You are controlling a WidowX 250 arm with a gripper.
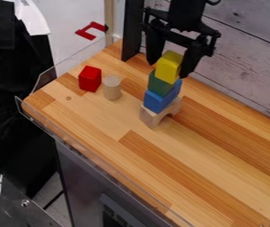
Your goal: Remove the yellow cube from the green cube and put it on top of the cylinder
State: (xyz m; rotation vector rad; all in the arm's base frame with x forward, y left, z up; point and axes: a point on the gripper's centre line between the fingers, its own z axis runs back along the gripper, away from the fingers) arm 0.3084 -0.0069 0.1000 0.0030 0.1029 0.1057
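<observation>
Well, we see the gripper (169,69), fingers spread around the yellow cube (168,66) — atop a green cube (160,85), blue block (159,101) and arched wooden block (152,116).

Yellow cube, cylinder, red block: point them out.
Yellow cube (167,69): camera view, on its front face.
Cylinder (111,90): camera view, on its curved side.
Red block (90,81): camera view, on its front face.

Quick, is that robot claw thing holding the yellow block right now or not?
Gripper: it is at the yellow cube, but whether it is open or closed on it cannot be told.
</observation>
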